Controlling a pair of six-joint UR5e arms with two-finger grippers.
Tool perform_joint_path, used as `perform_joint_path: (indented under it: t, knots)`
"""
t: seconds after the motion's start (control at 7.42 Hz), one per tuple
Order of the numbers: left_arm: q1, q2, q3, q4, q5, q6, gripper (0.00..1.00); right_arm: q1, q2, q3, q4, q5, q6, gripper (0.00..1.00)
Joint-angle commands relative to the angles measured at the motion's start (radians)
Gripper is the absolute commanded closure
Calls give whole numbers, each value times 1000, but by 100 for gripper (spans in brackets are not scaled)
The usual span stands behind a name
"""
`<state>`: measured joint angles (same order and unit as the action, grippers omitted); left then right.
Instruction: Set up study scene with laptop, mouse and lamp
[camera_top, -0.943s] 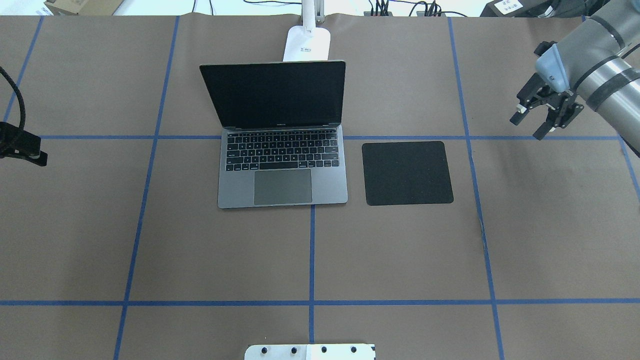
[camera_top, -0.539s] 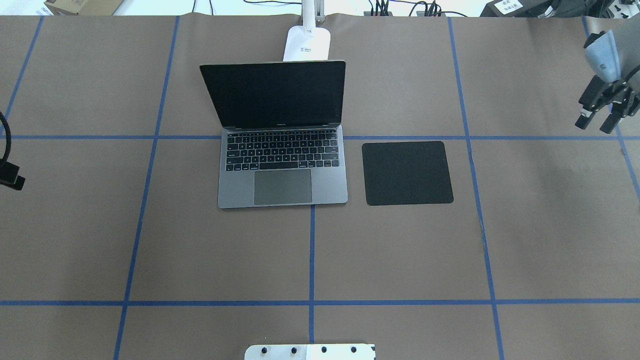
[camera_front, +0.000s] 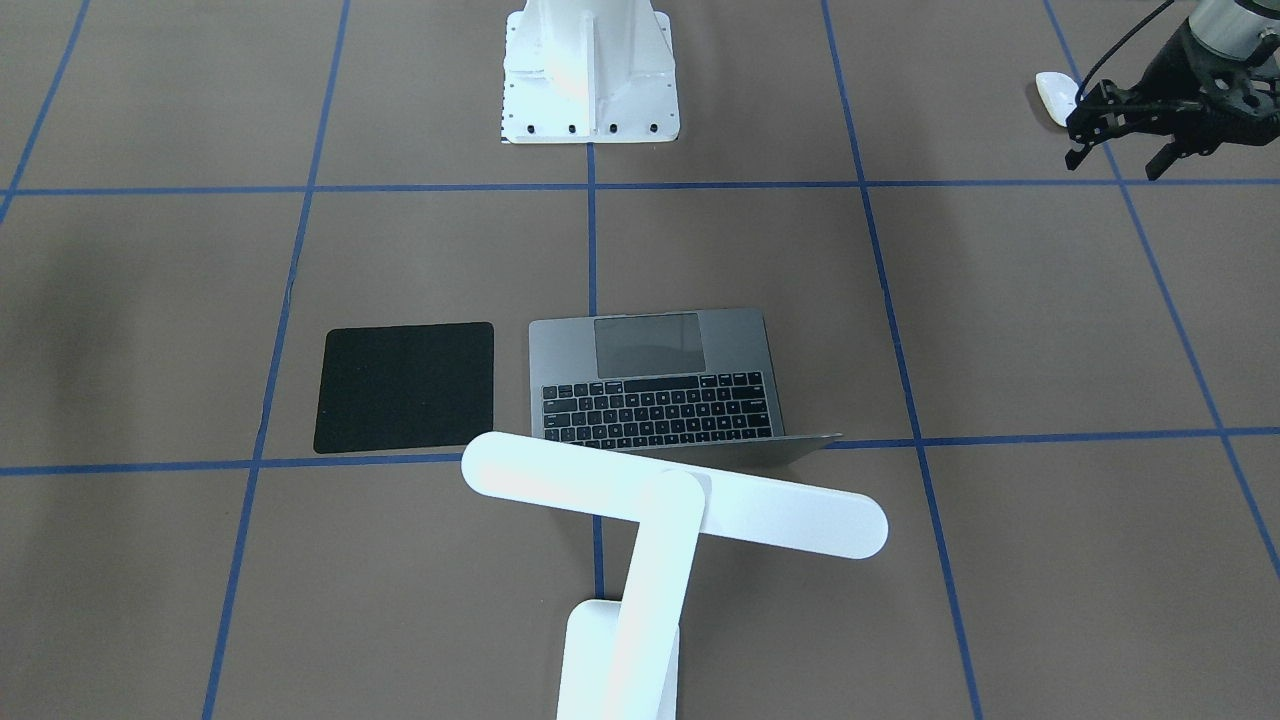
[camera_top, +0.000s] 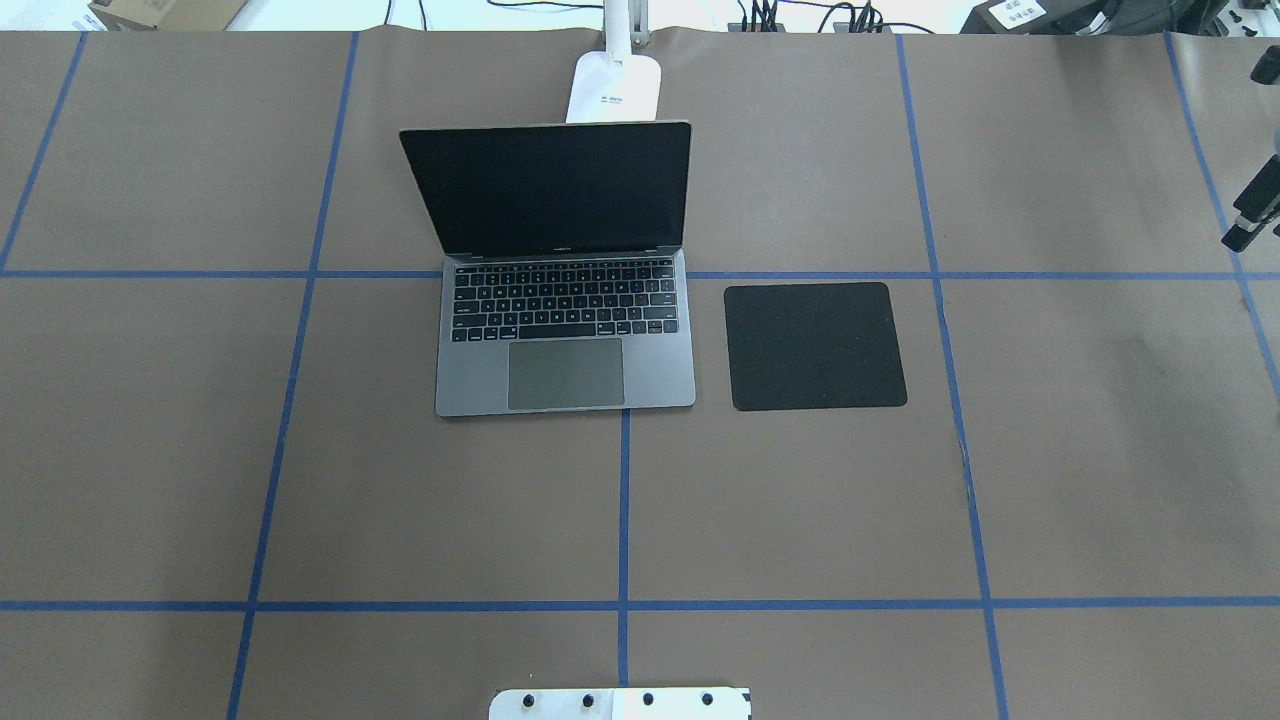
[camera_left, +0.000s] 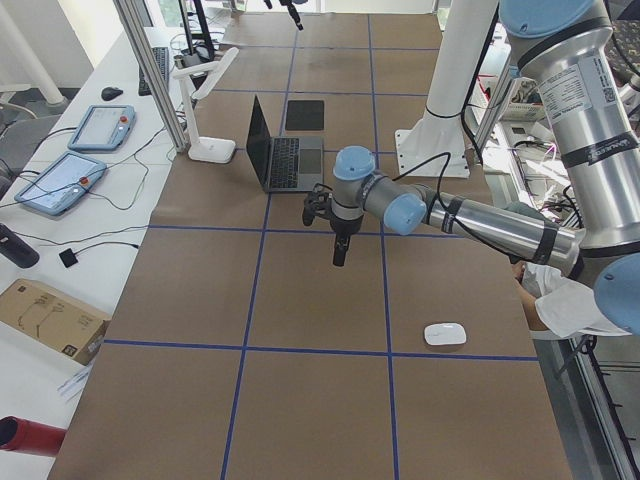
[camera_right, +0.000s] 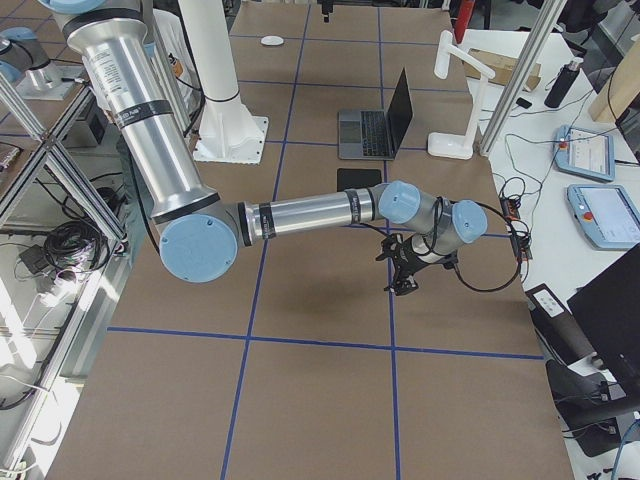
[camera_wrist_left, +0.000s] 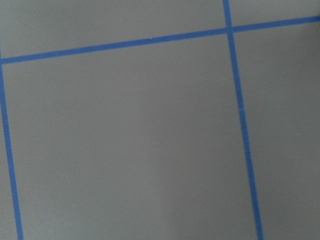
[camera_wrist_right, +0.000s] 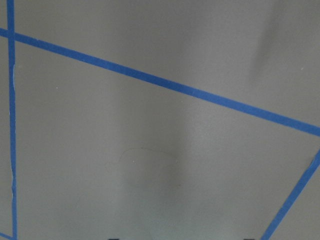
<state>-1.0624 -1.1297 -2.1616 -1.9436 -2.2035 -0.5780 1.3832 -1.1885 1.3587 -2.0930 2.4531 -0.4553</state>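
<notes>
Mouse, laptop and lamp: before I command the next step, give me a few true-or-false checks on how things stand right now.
1. The laptop is open with its keyboard showing. True.
2. The mouse lies on the black pad. False: the pad is bare; the mouse lies on the table far off on the robot's left side.
3. The left pincer is shut on the mouse. False: it is open and empty, and the mouse lies apart from it on the table.
4. The lamp stands behind the laptop's screen. True.
5. The black pad lies on the laptop's right, by the robot's own right. True.
</notes>
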Motion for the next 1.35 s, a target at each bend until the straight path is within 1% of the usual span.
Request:
perform_joint_path:
  t: [0.0, 0.13, 0.27, 0.4, 0.54, 0.67, 0.94, 1.08, 1.21]
  knots:
    - [1, 164, 221, -508, -2, -160, 0, 14, -57, 13, 187, 0, 47, 5]
    - [12, 189, 370, -737, -2, -246, 0, 14, -75, 37, 255, 0, 137, 5]
    - [15, 224, 405, -774, -5, -276, 0, 14, -94, 57, 290, -2, 189, 5]
    - [18, 261, 413, -781, -11, -311, 0, 14, -98, 57, 298, -2, 191, 3]
    - [21, 292, 419, -782, -54, -316, 0, 14, -102, 59, 298, 0, 191, 3]
    - [27, 309, 425, -787, -70, -316, 0, 13, -102, 62, 300, 0, 193, 3]
    - [103, 314, 433, -787, -97, -357, 0, 13, -102, 63, 300, 0, 193, 3]
    - [181, 308, 433, -788, -105, -441, 0, 13, -105, 60, 323, -2, 193, 3]
    - [235, 288, 433, -793, -99, -515, 0, 13, -109, 62, 329, -2, 196, 3]
